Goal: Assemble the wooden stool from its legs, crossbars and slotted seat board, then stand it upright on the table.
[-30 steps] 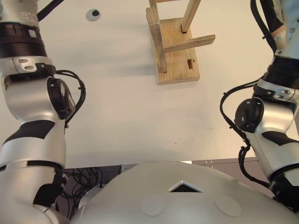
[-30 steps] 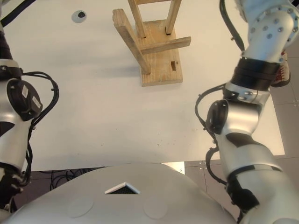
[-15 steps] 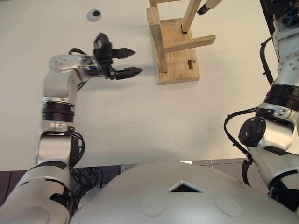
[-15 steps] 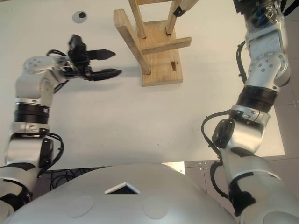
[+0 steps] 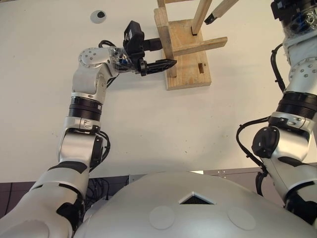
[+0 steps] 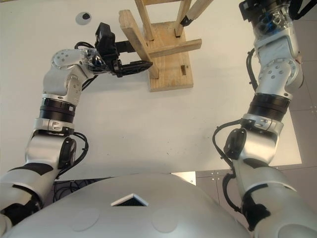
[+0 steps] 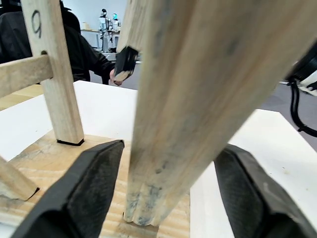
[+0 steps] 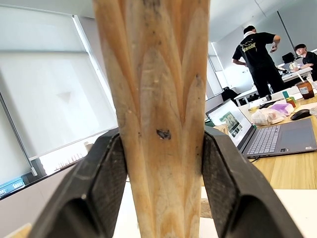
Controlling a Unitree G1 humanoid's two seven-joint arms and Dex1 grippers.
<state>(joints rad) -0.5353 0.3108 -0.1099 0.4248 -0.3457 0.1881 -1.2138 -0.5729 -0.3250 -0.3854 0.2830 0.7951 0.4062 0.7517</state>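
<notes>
Straddling one leg (image 5: 165, 30), left fingers (image 5: 161, 64) — right fingers (image 8: 106, 183) clamp another leg (image 8: 158, 124).

Blinds (image 8: 44, 99), white table (image 5: 148, 114), perhaps office desks (image 8: 292, 178)

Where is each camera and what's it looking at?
Both eyes: on the head, looking down at table and stool; arms show.
Left wrist: on left arm, facing the stool leg between the open left claw.
Right wrist: on right arm, facing the loose leg the right claw grips.
Shared: eyes and left wrist see stool and loose leg.
</notes>
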